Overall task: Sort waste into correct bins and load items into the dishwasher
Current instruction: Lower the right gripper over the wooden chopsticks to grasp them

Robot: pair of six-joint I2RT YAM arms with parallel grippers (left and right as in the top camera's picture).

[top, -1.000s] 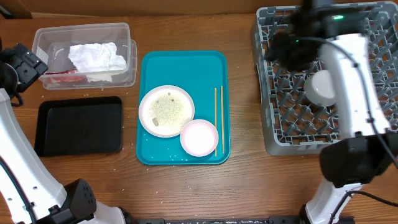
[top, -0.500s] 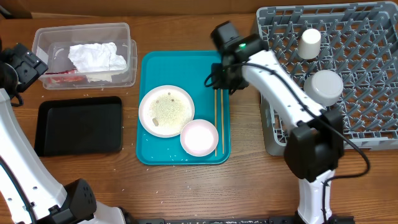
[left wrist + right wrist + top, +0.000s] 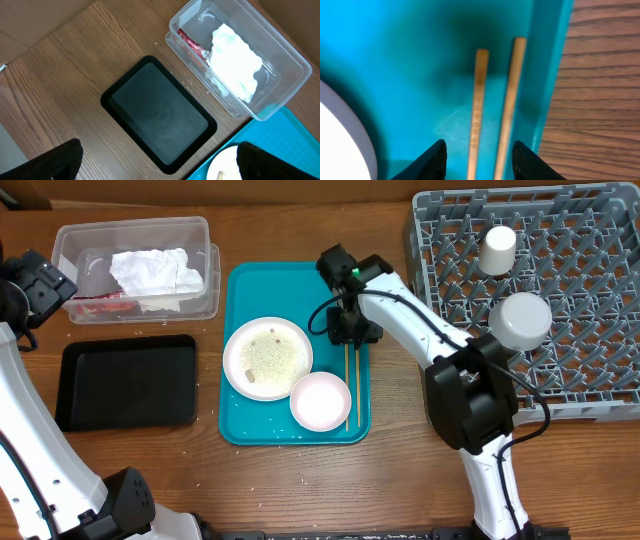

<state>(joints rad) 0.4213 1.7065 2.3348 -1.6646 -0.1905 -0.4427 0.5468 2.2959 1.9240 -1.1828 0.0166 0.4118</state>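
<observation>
Napkin (image 3: 155, 272), crumpled and white, fills much of the clear tub (image 3: 130, 225) at the far left of the bench (image 3: 400, 480), with the red sauce packet (image 3: 100, 302) lying beside it against the tub's wall. Just in front of the tub sits the black tray (image 3: 128, 383), nothing in it. On the teal tray (image 3: 290, 290) in the middle, the larger plate (image 3: 267, 358) carries a patch of rice (image 3: 265, 355), and the small plate (image 3: 320, 401) touches its near right edge. Two chopsticks (image 3: 351, 380) lie side by side along the teal tray's right rim. The right end effector (image 3: 477, 162) hangs low over their far ends, fingers apart with both sticks between them, gripping nothing. The dish rack (image 3: 580, 360) at the right holds the cup (image 3: 498, 250) and the bowl (image 3: 521, 320), both upside down and near each other. The left end effector (image 3: 159, 162) hovers high over the black tray, fingers spread wide and holding nothing
</observation>
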